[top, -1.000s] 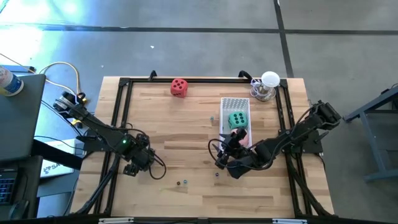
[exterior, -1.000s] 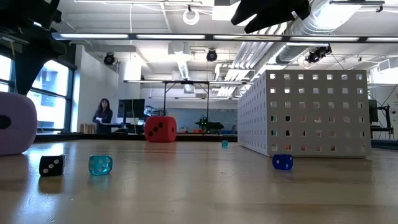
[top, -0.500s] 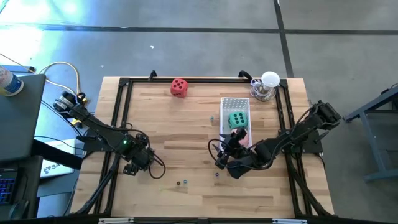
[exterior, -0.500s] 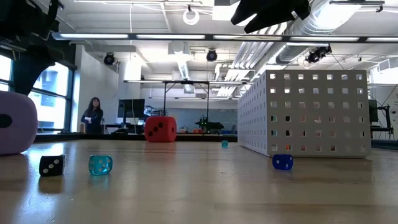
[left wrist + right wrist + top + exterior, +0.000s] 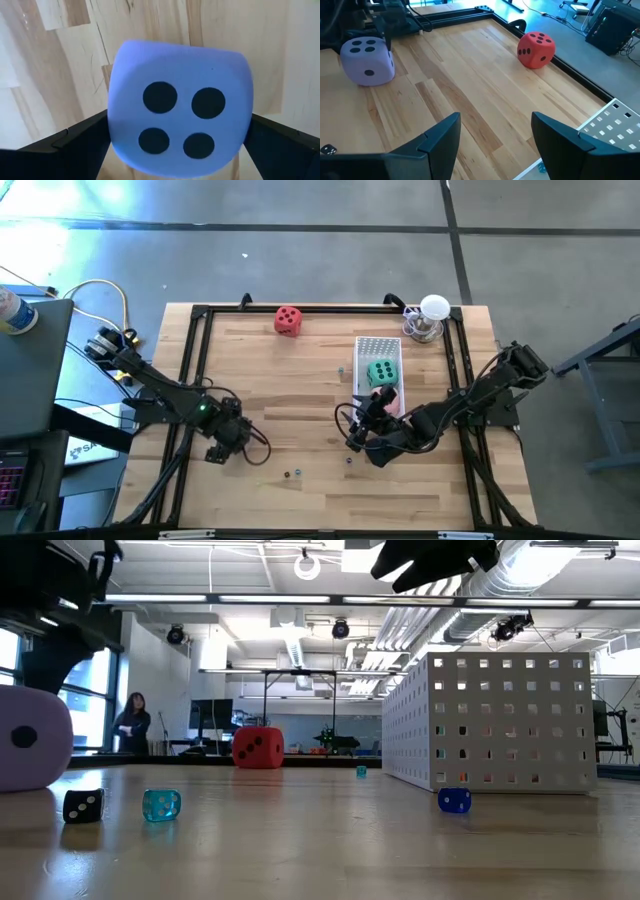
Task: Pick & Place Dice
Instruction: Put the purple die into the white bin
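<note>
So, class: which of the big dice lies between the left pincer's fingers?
The purple die: it sits between the left pincer's open fingers, four pips up. The red die lies alone at the far edge; the green die is in the white basket.

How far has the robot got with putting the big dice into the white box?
Done: the green die sits in the white box. In hand: the left claw stands open around the purple die on the table. Left: the red die sits at the far edge. The right claw hangs open, empty.
</note>
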`<state>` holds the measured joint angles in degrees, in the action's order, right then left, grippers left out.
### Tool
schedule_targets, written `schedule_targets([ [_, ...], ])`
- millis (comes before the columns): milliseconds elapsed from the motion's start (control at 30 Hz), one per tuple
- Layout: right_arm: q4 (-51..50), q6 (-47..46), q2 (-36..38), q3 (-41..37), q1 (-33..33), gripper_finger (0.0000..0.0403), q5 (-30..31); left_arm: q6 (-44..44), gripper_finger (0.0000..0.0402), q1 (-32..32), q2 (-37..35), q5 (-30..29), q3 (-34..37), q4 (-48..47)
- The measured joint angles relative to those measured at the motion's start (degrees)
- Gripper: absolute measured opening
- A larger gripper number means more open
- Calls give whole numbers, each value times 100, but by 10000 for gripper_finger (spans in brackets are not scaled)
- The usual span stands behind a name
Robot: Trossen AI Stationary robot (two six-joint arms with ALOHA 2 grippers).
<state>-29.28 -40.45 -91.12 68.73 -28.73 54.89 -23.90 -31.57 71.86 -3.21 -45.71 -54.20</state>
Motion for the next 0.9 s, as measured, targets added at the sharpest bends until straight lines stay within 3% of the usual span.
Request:
schedule_targets([
  [267,-2,0,-39,0,12,235,-103,-58,400,225,11,80,653,1055],
  [600,0,0,-37,0,76,235,-105,47,400,233,19,-23,717,1191],
  [900,34,0,-37,1,76,235,-107,844,400,234,23,-67,726,2494],
])
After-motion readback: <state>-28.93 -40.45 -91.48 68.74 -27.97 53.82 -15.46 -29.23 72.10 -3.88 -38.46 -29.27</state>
